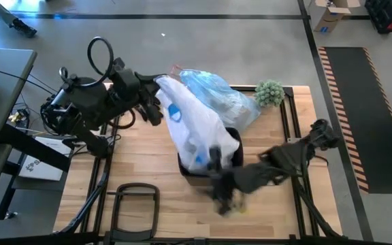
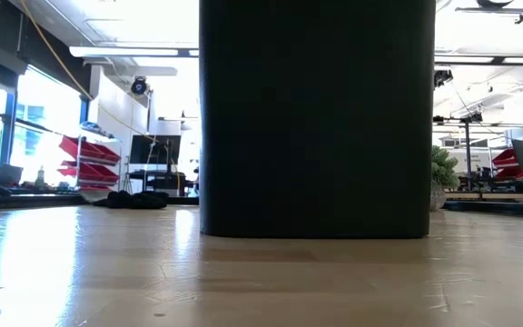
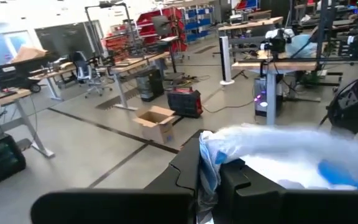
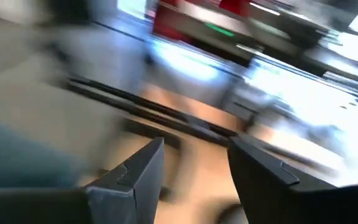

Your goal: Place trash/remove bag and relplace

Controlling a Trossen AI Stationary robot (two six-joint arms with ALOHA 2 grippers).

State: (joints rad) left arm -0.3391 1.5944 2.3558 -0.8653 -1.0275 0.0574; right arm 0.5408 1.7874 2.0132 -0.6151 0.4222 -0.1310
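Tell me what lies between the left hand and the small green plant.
In the high view, the crinkled light-blue bag fills the stretch between the left hand and the green plant, beside the whiter bag the hand grips.

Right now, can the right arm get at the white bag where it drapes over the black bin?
Probably yes. The right gripper, fingers apart and empty, sits beside the black bin, right by the white bag. The left gripper is shut on the bag's far upper end, leaving the near side free.

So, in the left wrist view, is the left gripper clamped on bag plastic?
Yes, the left gripper is shut on a bunched edge of the white translucent bag, which trails away from its fingers.
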